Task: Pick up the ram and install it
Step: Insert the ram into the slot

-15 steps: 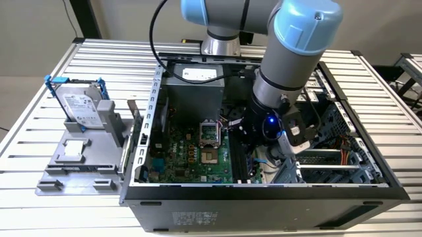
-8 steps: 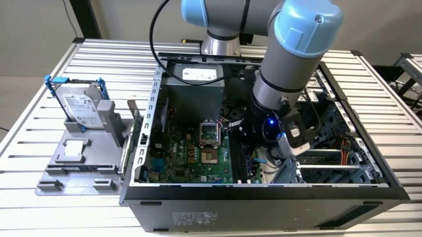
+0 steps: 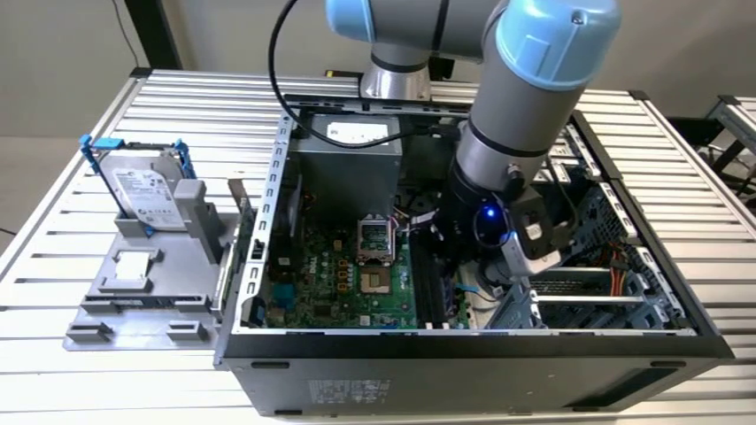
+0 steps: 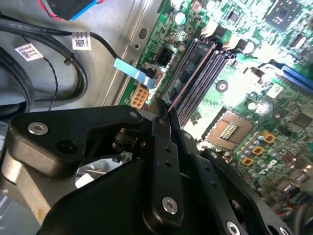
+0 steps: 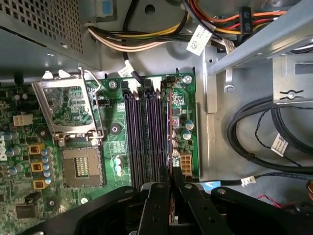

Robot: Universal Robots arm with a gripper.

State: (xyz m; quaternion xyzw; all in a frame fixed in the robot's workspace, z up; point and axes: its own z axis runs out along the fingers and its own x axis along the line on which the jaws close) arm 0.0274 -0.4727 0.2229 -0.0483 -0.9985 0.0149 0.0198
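My gripper (image 5: 170, 182) is down inside the open computer case (image 3: 473, 341), shut on the ram (image 5: 169, 128). The ram shows edge-on in both wrist views as a thin dark strip (image 4: 191, 78) running out from between the fingers. It lies along the outermost of the long black memory slots (image 5: 146, 129), on the side nearest the board's edge. Whether it touches that slot I cannot tell. In the exterior view the gripper (image 3: 451, 258) hangs over the slots (image 3: 428, 297) at the right side of the green motherboard (image 3: 343, 283).
A CPU socket (image 5: 82, 165) with its raised metal frame sits beside the slots. Black cables (image 5: 264, 132) and coloured wire bundles (image 5: 146, 41) lie close by in the case. A silver hard drive (image 3: 148, 197) in a blue bracket stands on a grey fixture at the exterior view's left.
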